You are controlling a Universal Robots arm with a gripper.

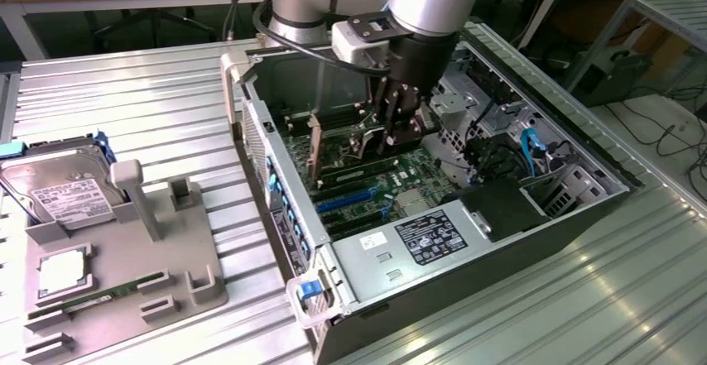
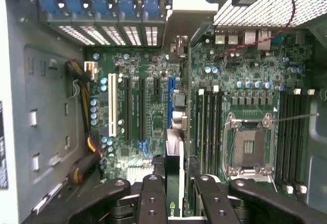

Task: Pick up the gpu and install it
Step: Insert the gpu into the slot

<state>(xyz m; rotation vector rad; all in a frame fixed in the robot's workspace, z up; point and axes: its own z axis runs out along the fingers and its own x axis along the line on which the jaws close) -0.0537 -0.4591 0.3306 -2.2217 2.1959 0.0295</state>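
The gpu (image 1: 348,146) stands on edge inside the open computer case (image 1: 248,133), low over the green motherboard (image 1: 415,175). My gripper (image 1: 387,137) reaches down into the case and is shut on the card's upper edge. In the wrist view the gpu (image 2: 173,183) shows edge-on between the black fingers (image 2: 152,198). It runs toward the case's rear slot openings, right beside the long blue expansion slot (image 2: 170,101). Its metal bracket end (image 2: 180,45) is near the rear wall. Whether the card sits in a slot I cannot tell.
A grey fixture (image 1: 165,274) left of the case in the exterior view carries a silver hard drive (image 1: 61,187), a square chip (image 1: 64,270) and a green memory stick (image 1: 105,295). Inside the case are the CPU socket (image 2: 253,150), memory slots (image 2: 207,127), cables (image 2: 84,132) and the drive cage (image 1: 558,187).
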